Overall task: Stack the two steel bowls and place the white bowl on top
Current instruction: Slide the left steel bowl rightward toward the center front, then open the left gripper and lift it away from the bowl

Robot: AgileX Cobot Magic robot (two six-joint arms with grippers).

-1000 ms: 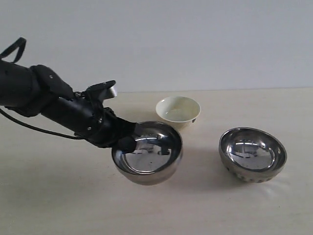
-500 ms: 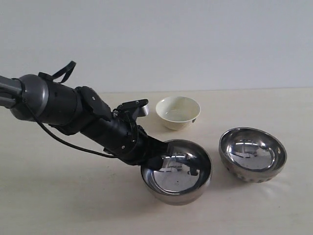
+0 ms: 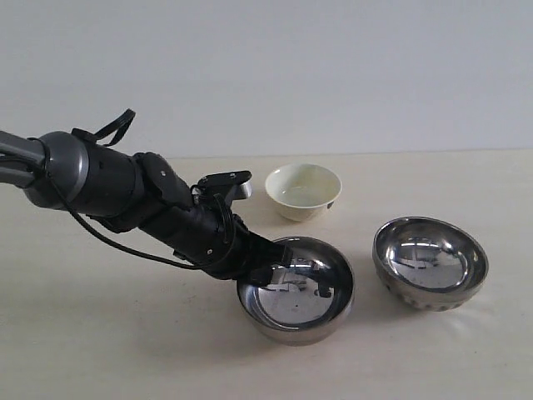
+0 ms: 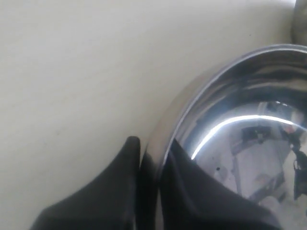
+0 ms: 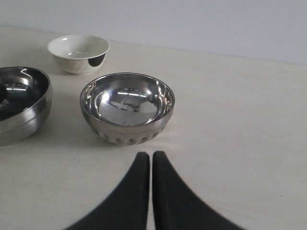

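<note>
Smooth-sided steel bowl [image 3: 296, 292]: polished metal, mirror-bright inside and out, plain wall.
Dimpled steel bowl [image 3: 430, 262]: same polished metal, mirror interior; lower outside pressed with rows of small dimples.
White bowl [image 3: 303, 190]: cream-white, glossy, ceramic-looking glaze; one small dark mark on the outside.
Tabletop [image 3: 100, 333]: pale cream, smooth, matt with a faint sheen.
Left gripper [image 3: 275, 268], right gripper [image 5: 151, 158]: black fingers, smooth, matt, plastic-looking.
Left arm [image 3: 125, 187]: matt black casing, one grey satin section.
</note>
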